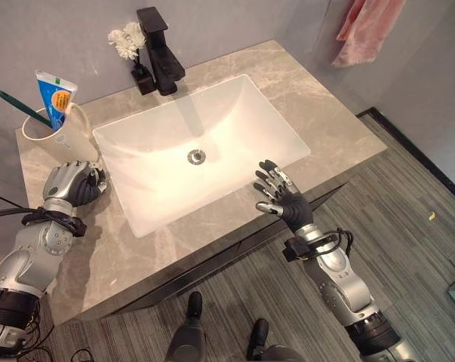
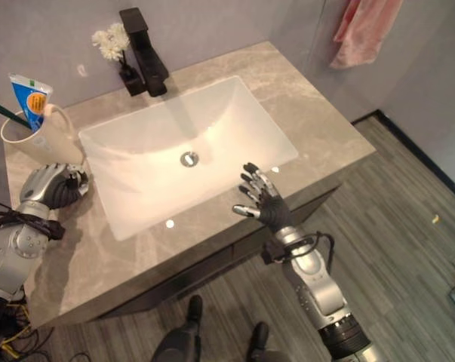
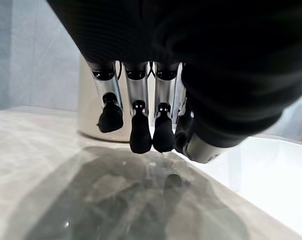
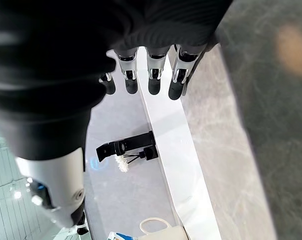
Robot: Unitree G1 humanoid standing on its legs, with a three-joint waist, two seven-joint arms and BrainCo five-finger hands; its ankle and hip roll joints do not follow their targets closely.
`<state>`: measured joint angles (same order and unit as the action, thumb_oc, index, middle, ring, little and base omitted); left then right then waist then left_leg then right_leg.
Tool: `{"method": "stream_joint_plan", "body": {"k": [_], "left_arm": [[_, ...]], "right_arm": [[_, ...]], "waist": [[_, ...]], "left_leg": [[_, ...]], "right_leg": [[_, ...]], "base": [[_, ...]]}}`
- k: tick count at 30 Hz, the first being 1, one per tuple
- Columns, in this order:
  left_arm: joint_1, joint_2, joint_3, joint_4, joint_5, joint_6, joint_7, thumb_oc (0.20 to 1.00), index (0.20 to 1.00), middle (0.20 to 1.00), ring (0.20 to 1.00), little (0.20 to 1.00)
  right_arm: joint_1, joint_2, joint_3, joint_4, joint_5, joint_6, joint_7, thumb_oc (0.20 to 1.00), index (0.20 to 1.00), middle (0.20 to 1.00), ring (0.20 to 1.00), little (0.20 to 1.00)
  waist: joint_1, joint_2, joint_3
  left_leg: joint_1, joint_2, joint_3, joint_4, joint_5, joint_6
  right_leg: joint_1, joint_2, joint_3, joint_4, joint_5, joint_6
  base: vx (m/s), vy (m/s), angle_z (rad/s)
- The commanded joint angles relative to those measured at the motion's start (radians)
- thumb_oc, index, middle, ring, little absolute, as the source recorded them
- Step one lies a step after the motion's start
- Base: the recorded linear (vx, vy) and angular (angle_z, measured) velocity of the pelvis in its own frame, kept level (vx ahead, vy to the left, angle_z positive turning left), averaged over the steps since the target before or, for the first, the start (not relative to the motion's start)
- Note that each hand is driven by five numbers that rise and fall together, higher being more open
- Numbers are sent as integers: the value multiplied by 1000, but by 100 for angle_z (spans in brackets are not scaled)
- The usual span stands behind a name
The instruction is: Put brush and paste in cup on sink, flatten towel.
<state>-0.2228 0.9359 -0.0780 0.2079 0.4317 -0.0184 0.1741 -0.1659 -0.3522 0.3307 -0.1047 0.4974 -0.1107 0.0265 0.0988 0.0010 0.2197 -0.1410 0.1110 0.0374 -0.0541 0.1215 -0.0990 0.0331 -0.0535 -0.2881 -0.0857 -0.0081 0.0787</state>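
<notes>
The 2 head views looked steeply down from above the front edge of the tabletop (image 1: 329, 121), set slightly apart, and shared the sink (image 1: 204, 113), the faucet (image 1: 159, 49), the cup (image 1: 57, 136) at the left and the pink towel (image 1: 367, 30) on the wall. The left wrist view sat very low and close, looking level along the left hand (image 3: 140, 135) to the cup's wall just past its fingers. The right wrist view looked along the right hand (image 4: 156, 75) across the sink's rim toward the faucet and cup, both far off.
</notes>
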Motion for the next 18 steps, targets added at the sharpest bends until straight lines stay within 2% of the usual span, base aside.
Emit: {"method": "stream_joint_plan", "body": {"k": [1,18], "left_arm": [[-4,65,94,6,-7,-10,35,200,200,200,200,200],[-43,70,74,21,-19,-4,33,200,200,200,200,200]], "right_arm": [[58,22,-4,-32,3,0,6,1000,1000,1000,1000,1000],[57,26,-17,-31,-2,-1,-2,1000,1000,1000,1000,1000]], "waist": [[-9,-58,-43],[-16,-72,-35]], "left_leg": [[-90,-21,-41,69,-57,14],[-105,-37,-35,77,-80,31]], "right_leg": [[5,-44,15,26,-94,53],[-21,-63,26,28,-80,69]], "base": [[33,6,1],[-1,11,0]]}}
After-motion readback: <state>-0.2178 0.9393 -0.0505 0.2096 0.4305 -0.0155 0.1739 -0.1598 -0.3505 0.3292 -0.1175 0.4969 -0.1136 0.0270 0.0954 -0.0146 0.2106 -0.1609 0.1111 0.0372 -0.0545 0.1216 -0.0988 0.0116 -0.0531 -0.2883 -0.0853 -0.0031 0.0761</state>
